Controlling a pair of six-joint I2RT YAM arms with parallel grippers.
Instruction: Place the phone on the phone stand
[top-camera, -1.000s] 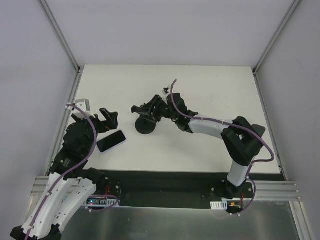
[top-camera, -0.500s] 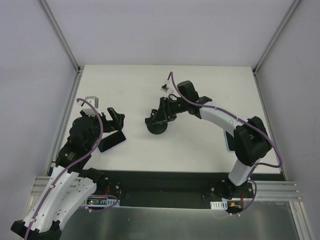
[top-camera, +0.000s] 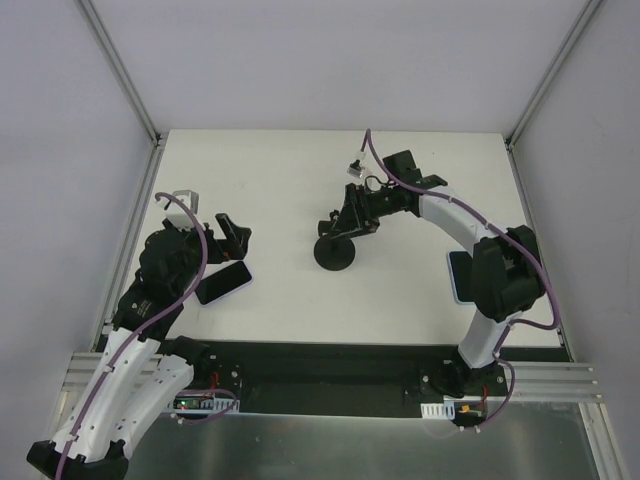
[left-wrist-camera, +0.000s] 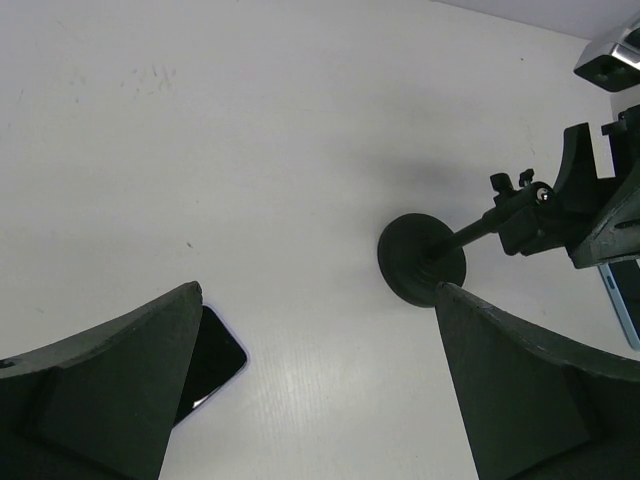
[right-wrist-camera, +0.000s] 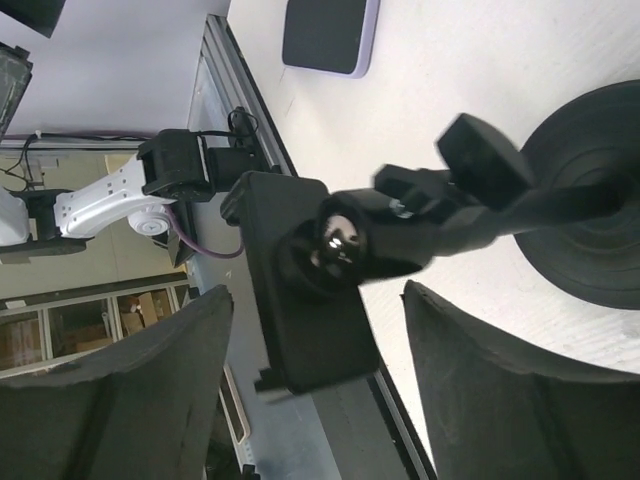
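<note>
Left pincer (left-wrist-camera: 318, 300): wide open, empty, above the phone (left-wrist-camera: 205, 360).
Right pincer (right-wrist-camera: 318, 295): opening around the tilted stand (top-camera: 336, 252).
Do well: seat its base flat on the desk (top-camera: 420, 290) before fully releasing.

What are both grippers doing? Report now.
Left gripper: open, holding nothing.
Right gripper: opening around the stand.

The left pincer (left-wrist-camera: 315, 290) half hides the phone (left-wrist-camera: 214, 360); the frame edge crops the phone stand (right-wrist-camera: 590, 205).
</note>
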